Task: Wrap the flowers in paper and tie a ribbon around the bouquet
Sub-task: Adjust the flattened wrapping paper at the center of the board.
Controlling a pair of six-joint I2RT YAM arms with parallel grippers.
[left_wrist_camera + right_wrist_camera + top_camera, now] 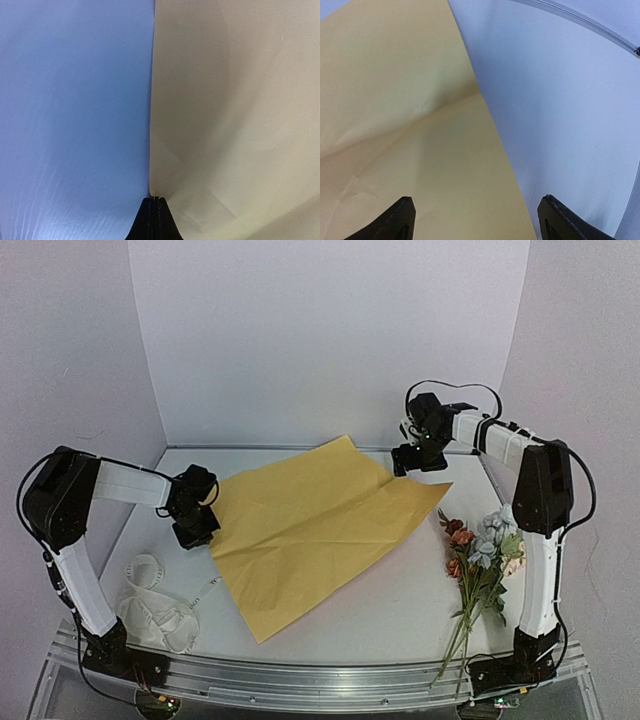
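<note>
Table (400, 590): paper (320, 520) edge pinched by left gripper (206, 536).

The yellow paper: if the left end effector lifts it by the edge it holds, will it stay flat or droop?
Probably it droops: the paper looks thin and creased, and the left end effector pinches only one edge. Likely light, it may slide over the smooth table.

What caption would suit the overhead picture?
Left gripper pinches the yellow paper; right gripper open at its far corner; flowers, ribbon aside.
</note>
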